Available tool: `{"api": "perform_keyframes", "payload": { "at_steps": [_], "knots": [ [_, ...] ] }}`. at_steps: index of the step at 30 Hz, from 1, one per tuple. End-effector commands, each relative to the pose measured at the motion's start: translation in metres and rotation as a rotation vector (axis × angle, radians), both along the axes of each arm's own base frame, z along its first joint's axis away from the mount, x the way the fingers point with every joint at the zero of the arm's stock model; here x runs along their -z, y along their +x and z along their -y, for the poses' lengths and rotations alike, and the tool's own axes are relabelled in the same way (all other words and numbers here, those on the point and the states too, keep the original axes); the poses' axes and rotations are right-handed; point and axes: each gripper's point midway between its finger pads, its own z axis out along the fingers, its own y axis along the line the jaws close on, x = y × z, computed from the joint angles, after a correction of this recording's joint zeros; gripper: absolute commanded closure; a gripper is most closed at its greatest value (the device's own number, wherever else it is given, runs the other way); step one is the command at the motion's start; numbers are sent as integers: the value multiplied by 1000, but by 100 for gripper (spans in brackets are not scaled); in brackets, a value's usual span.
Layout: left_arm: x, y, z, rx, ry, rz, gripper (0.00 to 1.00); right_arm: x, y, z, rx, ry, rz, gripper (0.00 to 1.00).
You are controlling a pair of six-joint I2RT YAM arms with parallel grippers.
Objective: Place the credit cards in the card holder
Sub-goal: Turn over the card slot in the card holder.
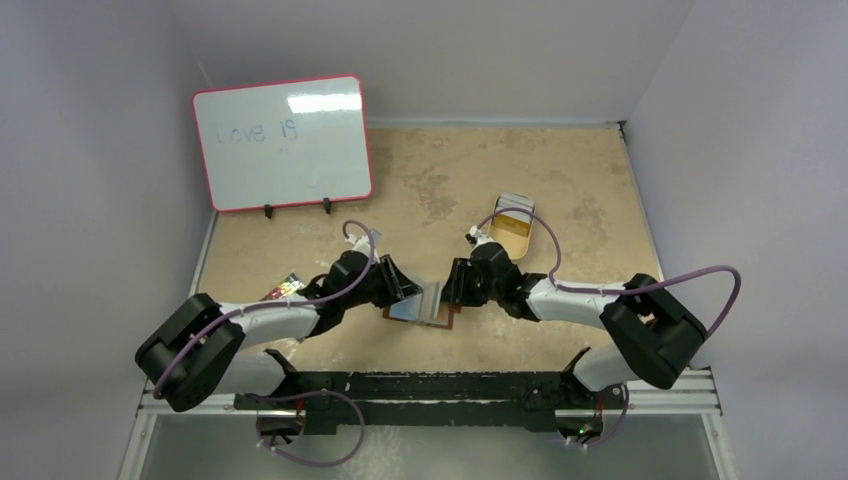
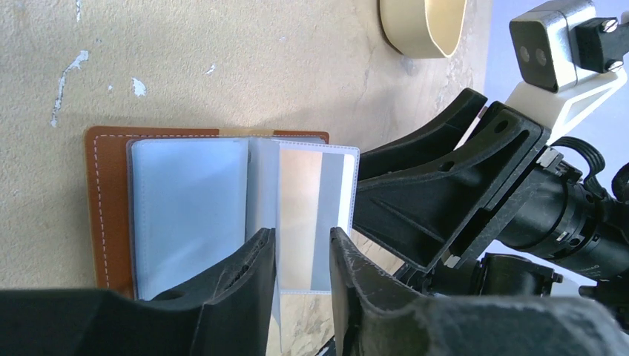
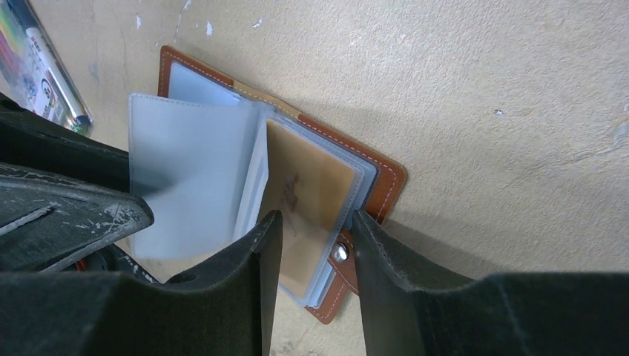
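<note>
Left claw (image 2: 299, 237) has jaws narrowly apart over a clear plastic sleeve (image 2: 311, 185), grip untellable, while right claw (image 3: 315, 219), half open, holds nothing, both over the opened brown leather card holder (image 2: 107, 193) lying on the beige table (image 1: 560, 200).

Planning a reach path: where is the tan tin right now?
Top view: the tan tin lies right of centre, behind and right of the open card holder.

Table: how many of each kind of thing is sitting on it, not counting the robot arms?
Whiteboard: 1
Oval tin: 1
Card holder: 1
Marker pack: 1
Total: 4
</note>
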Motion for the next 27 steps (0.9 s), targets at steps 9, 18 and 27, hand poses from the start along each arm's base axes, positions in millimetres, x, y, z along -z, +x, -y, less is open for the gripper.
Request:
{"api": "perform_keyframes", "payload": {
  "at_steps": [9, 18, 27],
  "knots": [
    [6, 8, -10, -42, 72, 12, 85, -16, 2, 11, 27, -50, 23, 56],
    [1, 19, -59, -212, 280, 52, 100, -63, 37, 35, 96, -125, 172, 53],
    [11, 18, -76, -267, 354, 26, 69, -133, 115, 79, 131, -345, 458, 43]
  ]
}}
